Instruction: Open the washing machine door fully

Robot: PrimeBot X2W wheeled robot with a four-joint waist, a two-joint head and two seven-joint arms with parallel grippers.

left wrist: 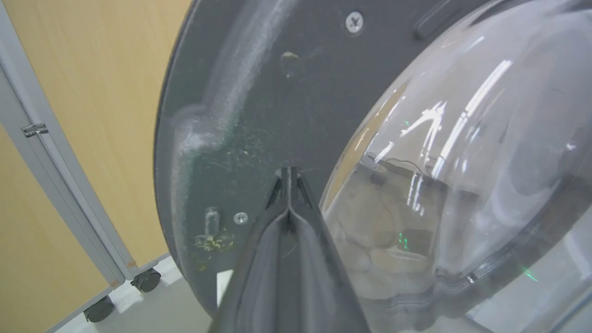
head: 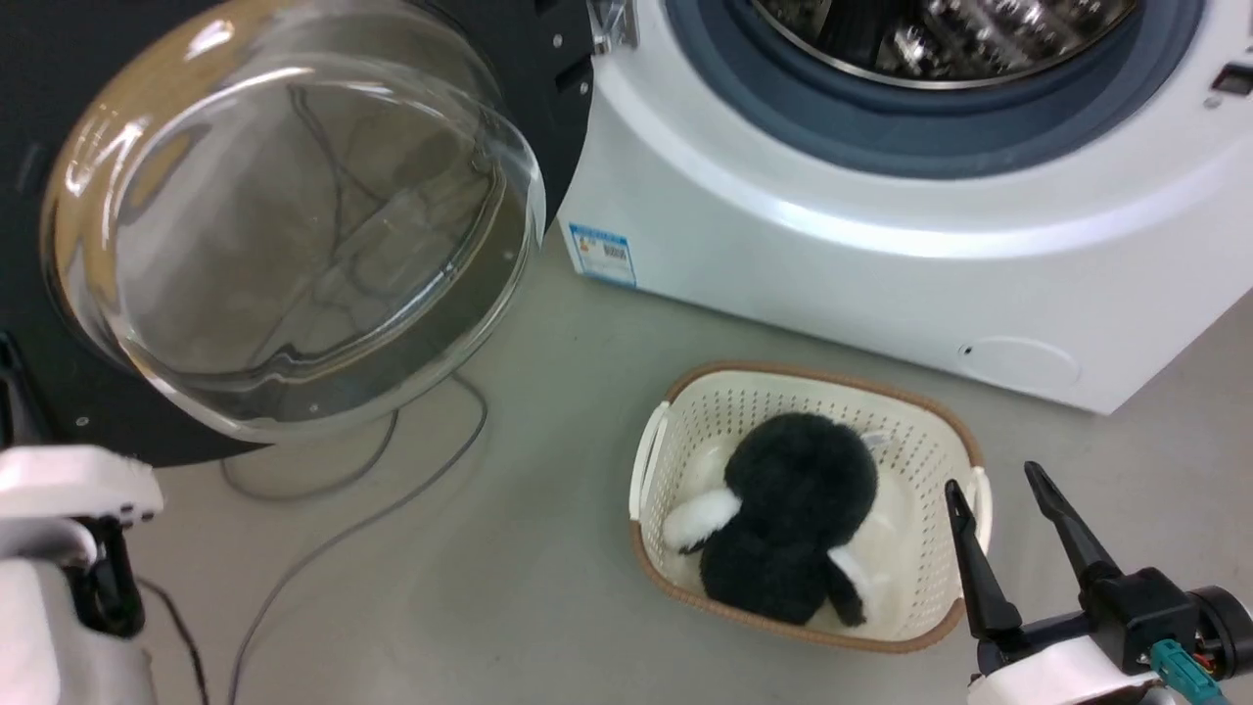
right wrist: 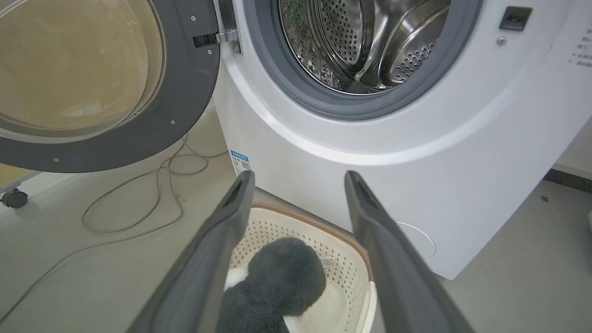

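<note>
Beside domed glass door, left end effector closed, right end effector wide.

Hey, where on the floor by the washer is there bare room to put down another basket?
Bare floor lies between the cables and the basket. Another patch sits right of the basket, before the washing machine corner. Under the washing machine door cables crowd it; the basket-to-washer gap is narrow.

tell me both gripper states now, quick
Left gripper: closed, nothing between the fingers, tips by the washing machine door.
Right gripper: open, empty.
</note>
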